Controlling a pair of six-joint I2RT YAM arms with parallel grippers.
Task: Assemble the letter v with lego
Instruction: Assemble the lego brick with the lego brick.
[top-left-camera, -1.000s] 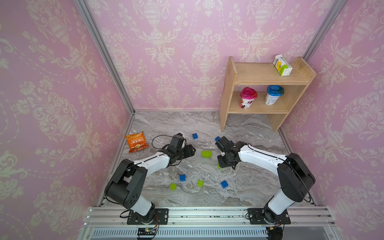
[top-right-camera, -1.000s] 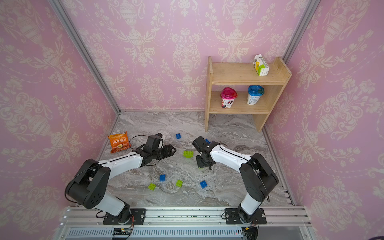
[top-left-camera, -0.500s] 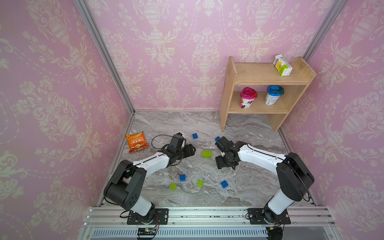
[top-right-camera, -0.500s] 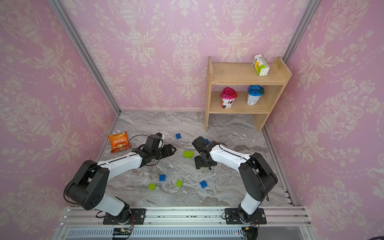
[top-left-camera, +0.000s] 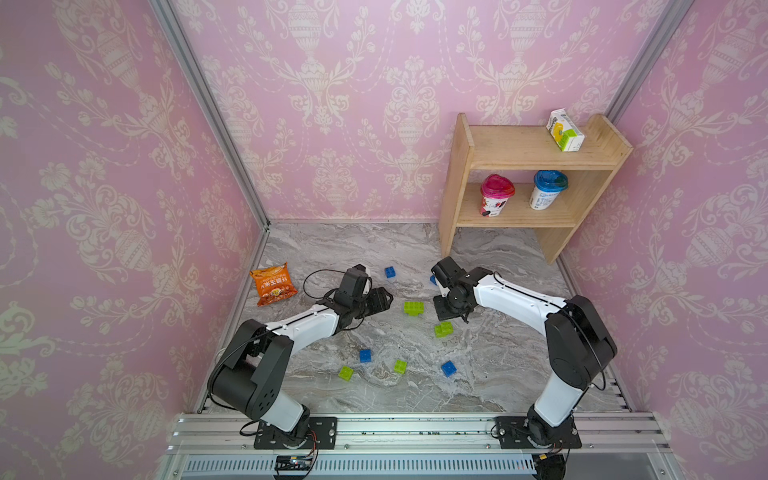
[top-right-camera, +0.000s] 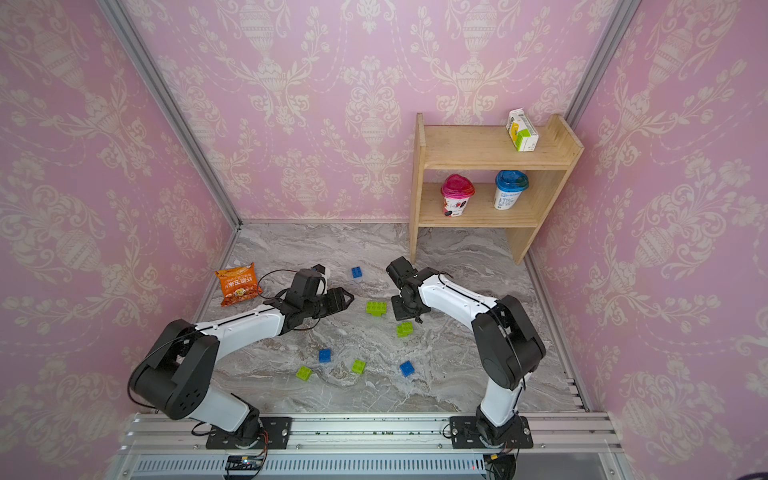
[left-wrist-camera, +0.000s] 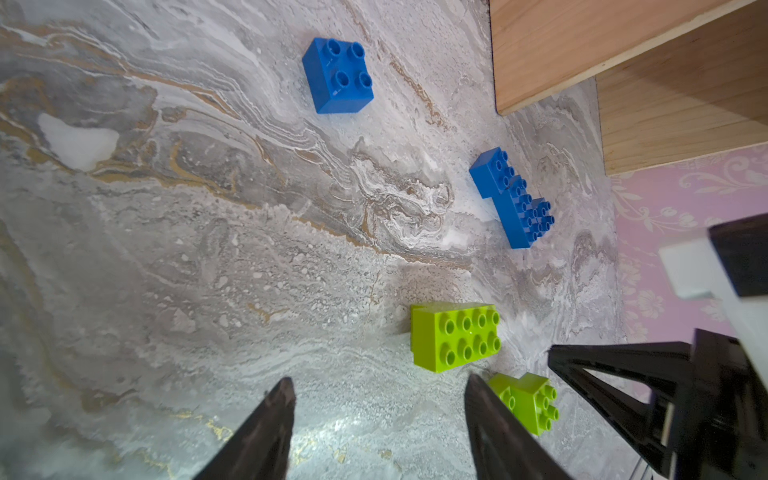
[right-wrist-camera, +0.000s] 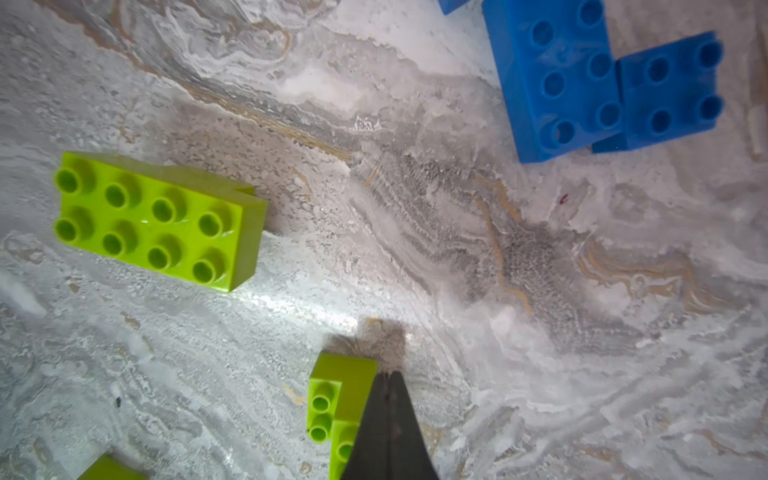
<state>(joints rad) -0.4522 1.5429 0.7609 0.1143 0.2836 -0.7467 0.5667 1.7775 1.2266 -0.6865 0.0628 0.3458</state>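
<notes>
- Grey marbled tabletop (top-left-camera: 332, 245).
- Back corner: wooden shelf (top-left-camera: 455, 187); holds carton (top-left-camera: 564, 131) above, two cups (top-left-camera: 496, 200) (top-left-camera: 547, 190) below.
- Near one side wall: orange snack bag (top-left-camera: 272, 284).
- Mid-table: long green brick (top-left-camera: 414, 308), stepped green bricks (top-left-camera: 444, 329) near it.
- Farther back: single blue brick (top-left-camera: 390, 272); joined blue bricks (left-wrist-camera: 515, 212) near shelf foot.
- Front, apart: two small blue bricks (top-left-camera: 365, 355) (top-left-camera: 448, 368), two small green bricks (top-left-camera: 345, 372) (top-left-camera: 400, 366).

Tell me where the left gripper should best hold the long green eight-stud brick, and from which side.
Probably from above, pinching the two long side walls at mid-length: the long green brick lies flat, studs up, both long walls free, and the left gripper is open.
</notes>
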